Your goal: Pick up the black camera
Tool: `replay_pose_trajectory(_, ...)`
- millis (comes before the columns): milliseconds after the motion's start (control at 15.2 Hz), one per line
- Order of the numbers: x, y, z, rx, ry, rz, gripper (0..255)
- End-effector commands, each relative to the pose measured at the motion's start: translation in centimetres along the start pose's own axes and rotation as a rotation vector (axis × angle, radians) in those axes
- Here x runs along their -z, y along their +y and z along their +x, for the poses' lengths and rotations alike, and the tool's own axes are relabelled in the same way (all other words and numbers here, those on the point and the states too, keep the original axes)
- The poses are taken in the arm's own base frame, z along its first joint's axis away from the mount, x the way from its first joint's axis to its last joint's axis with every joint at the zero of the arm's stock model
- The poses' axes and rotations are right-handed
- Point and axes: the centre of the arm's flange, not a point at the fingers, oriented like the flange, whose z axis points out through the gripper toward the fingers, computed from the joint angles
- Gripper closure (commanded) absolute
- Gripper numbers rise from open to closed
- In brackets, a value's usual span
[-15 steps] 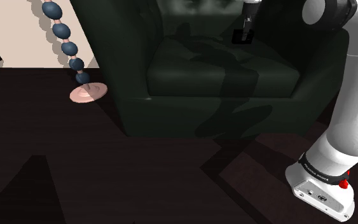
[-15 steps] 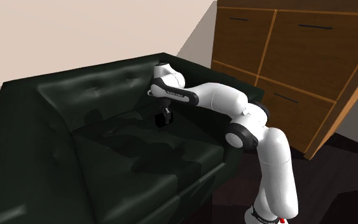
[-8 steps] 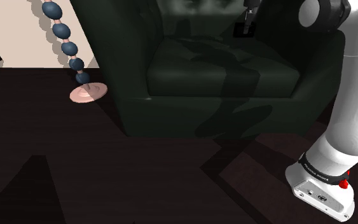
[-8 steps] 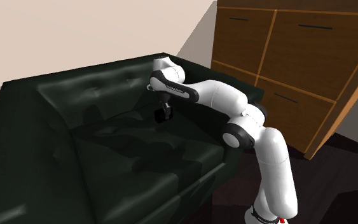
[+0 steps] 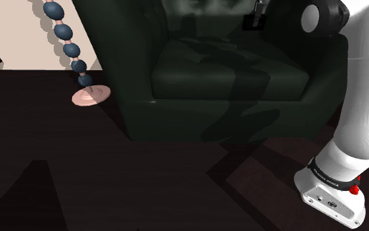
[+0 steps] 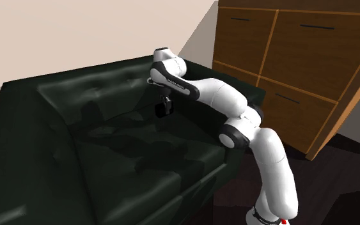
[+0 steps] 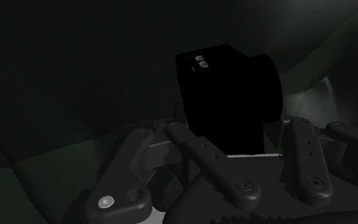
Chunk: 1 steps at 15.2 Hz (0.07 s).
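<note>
Black camera (image 7: 227, 95) in tool (image 6: 165, 105), higher above sofa (image 6: 108, 163) than before.

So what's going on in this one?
The white Franka arm reaches over a dark green sofa with its jaws shut on the black camera. In the wrist view they clasp it on either side. The camera hangs near the backrest and looks clear of the seat cushion, so the pick-up appears to be under way. A wooden cabinet stands beyond the sofa.
</note>
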Motion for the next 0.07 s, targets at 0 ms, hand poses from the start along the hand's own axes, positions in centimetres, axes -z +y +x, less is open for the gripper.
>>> replay_pose_trajectory(0, 0.27, -0.07, 0.06, 0.000, 0.000, 0.000, 255)
